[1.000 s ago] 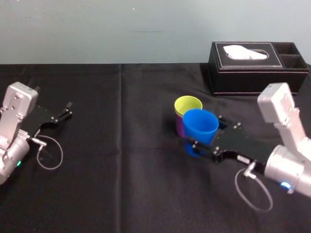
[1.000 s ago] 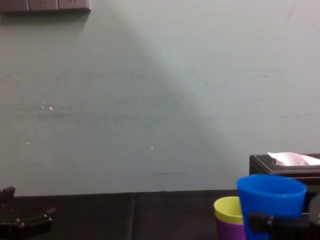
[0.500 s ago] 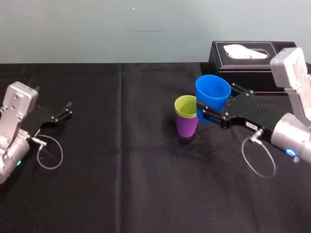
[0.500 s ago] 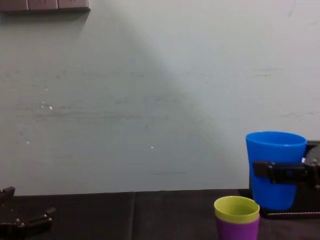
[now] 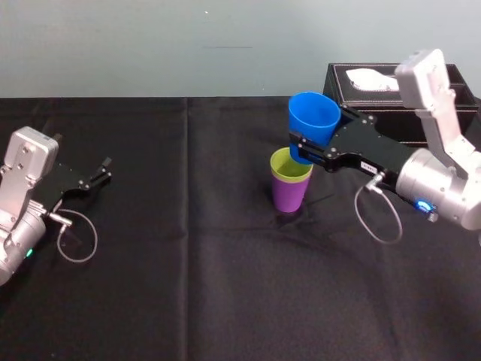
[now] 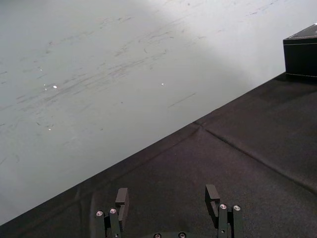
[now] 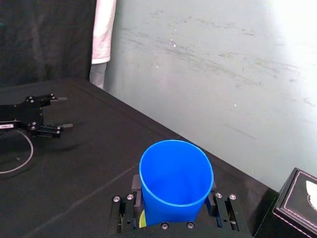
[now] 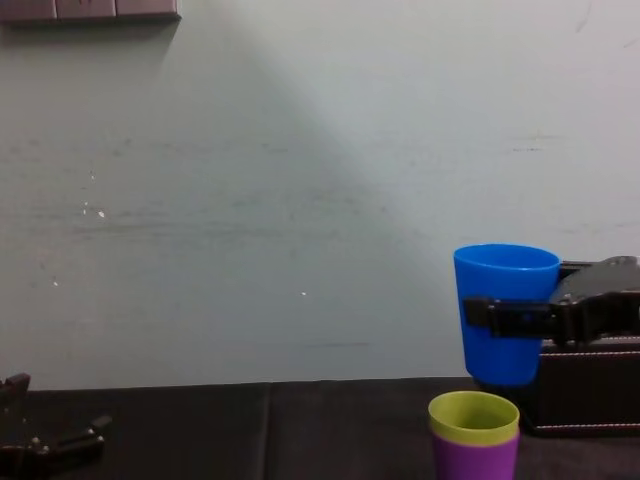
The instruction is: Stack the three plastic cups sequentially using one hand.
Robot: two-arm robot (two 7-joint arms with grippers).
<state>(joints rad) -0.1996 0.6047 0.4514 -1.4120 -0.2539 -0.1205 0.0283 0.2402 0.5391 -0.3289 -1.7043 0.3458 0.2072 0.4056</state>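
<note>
A yellow-green cup [image 5: 289, 164] [image 8: 473, 417] sits nested in a purple cup [image 5: 288, 193] [image 8: 476, 459] on the black table, right of centre. The blue cup [image 5: 312, 123] [image 8: 504, 318] [image 7: 176, 179] hangs upright in the air just above and slightly to the right of them, clear of their rim. My right gripper [image 5: 316, 143] [image 8: 505, 317] is shut on the blue cup, one finger on each side of its body. My left gripper [image 5: 104, 171] [image 6: 168, 202] rests open and empty at the far left of the table.
A black tissue box [image 5: 391, 98] [image 8: 590, 385] stands at the back right, just behind my right arm. A black cloth [image 5: 188, 286] covers the table. A pale green wall [image 8: 300, 200] rises behind it.
My right gripper has lifted the blue cup off the table and carried it up and leftward, from beside the nested pair to just above it. The left arm has not moved.
</note>
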